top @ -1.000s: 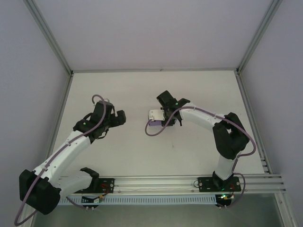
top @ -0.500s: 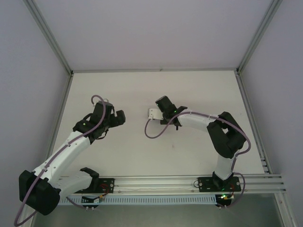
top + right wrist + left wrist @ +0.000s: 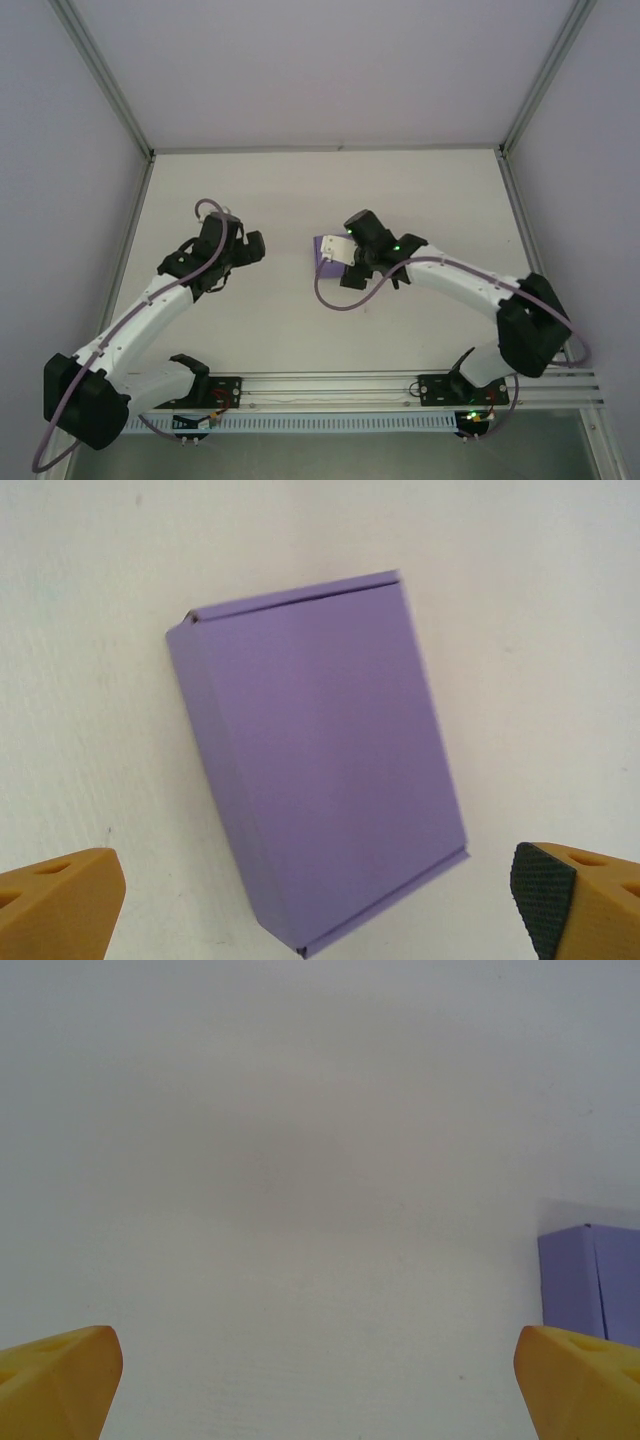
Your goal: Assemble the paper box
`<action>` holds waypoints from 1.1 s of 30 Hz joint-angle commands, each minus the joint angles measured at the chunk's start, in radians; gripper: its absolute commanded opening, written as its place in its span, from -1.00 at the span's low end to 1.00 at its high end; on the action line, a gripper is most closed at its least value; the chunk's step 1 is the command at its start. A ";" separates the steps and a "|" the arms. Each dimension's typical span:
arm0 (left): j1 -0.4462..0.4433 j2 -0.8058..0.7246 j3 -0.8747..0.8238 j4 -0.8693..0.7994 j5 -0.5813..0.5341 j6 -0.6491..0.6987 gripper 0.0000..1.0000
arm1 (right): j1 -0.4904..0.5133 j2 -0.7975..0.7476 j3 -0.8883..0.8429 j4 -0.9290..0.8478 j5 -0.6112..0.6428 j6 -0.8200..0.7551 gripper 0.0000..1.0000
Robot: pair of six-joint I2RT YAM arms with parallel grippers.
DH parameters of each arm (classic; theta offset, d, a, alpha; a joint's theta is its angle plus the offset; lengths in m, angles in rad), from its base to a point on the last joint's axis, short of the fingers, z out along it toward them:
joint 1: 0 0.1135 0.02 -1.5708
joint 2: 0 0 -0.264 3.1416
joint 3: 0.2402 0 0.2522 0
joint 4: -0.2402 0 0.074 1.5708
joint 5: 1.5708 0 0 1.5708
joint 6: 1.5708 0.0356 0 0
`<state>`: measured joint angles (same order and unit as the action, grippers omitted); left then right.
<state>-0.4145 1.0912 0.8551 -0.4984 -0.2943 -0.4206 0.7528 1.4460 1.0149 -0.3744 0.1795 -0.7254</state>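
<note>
Jaws on the right gripper point(image 3: 318, 905) stand released, wide apart. Its two orange fingertips point(image 3: 55, 905) sit at the bottom corners of the wrist view with nothing pinched between them, and we see no contact with the card.

Just ahead of those open jaws lies the paper box point(image 3: 320, 750), flat on the white table point(image 3: 540, 600). It looks to us closed up: a shallow lavender rectangle with one side wall showing on the left and a fold seam along its far edge.

Bearing: the box is dead ahead of the right jaws and centred between them. Its long axis runs away from the fingers, skewed a little, its far end leaning left. It lies roughly across the line joining the fingertips, so we judge that a closing pinch would meet the two long sides.

From above, the box point(image 3: 322, 247) sits mid-table, with the right gripper point(image 3: 345, 252) partly over it.

The left gripper point(image 3: 320, 1385) is also released, over bare table. The box point(image 3: 590, 1280) sits off at the right edge of its view, well clear of its fingers. From above, the left gripper point(image 3: 255, 245) is well apart from the box, so the right arm is plainly the nearer.

Markings: we can read no brand, label or print on the card; the faces are plain lavender.
</note>
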 commanded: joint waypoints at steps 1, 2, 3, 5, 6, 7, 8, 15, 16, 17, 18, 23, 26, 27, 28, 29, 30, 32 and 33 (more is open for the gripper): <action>0.058 0.022 0.007 0.120 -0.052 0.054 1.00 | -0.096 -0.080 -0.026 0.086 -0.054 0.218 1.00; 0.084 0.026 -0.009 0.171 -0.050 0.063 1.00 | -0.149 -0.105 -0.034 0.119 -0.075 0.290 1.00; 0.114 0.029 -0.030 0.225 -0.037 0.075 1.00 | -0.205 -0.128 -0.048 0.156 -0.102 0.362 1.00; 0.172 0.043 -0.076 0.346 -0.037 0.105 1.00 | -0.327 -0.169 -0.095 0.242 -0.132 0.518 1.00; 0.195 0.050 -0.092 0.384 -0.039 0.132 1.00 | -0.379 -0.185 -0.119 0.279 -0.132 0.584 1.00; 0.212 0.060 -0.118 0.449 -0.043 0.175 1.00 | -0.432 -0.199 -0.149 0.321 -0.130 0.641 1.00; 0.224 0.071 -0.143 0.506 -0.057 0.198 1.00 | -0.471 -0.208 -0.179 0.357 -0.133 0.675 1.00; 0.320 0.169 -0.274 0.818 0.000 0.259 1.00 | -0.654 -0.171 -0.377 0.594 -0.172 0.834 1.00; 0.326 0.179 -0.303 0.876 0.010 0.274 1.00 | -0.662 -0.165 -0.408 0.646 -0.163 0.846 1.00; 0.328 0.187 -0.328 0.930 0.010 0.294 1.00 | -0.665 -0.158 -0.437 0.697 -0.163 0.848 1.00; 0.334 0.198 -0.356 0.983 0.016 0.301 1.00 | -0.664 -0.149 -0.472 0.765 -0.175 0.848 1.00; 0.349 0.232 -0.412 1.051 0.108 0.327 1.00 | -0.665 -0.096 -0.561 0.971 -0.209 0.797 1.00; 0.352 0.272 -0.500 1.245 0.090 0.346 1.00 | -0.665 -0.057 -0.648 1.199 -0.173 0.778 1.00; 0.356 0.272 -0.517 1.283 0.070 0.351 1.00 | -0.670 -0.041 -0.668 1.236 -0.165 0.784 1.00; 0.362 0.310 -0.551 1.379 0.055 0.353 1.00 | -0.677 -0.012 -0.691 1.301 -0.184 0.784 1.00; 0.376 0.373 -0.576 1.480 0.056 0.325 1.00 | -0.685 0.043 -0.711 1.380 -0.215 0.778 1.00; 0.390 0.463 -0.592 1.615 0.107 0.336 1.00 | -0.690 0.134 -0.722 1.525 -0.217 0.785 1.00; 0.388 0.498 -0.542 1.570 0.185 0.375 1.00 | -0.709 0.070 -0.664 1.309 -0.147 0.843 1.00; 0.390 0.456 -0.484 1.378 0.197 0.367 1.00 | -0.725 0.092 -0.634 1.289 -0.148 0.862 1.00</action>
<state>-0.0357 1.5745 0.2985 0.8806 -0.1825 -0.0845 0.0605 1.5452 0.3222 0.8494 0.0078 0.0795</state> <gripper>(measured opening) 0.998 0.998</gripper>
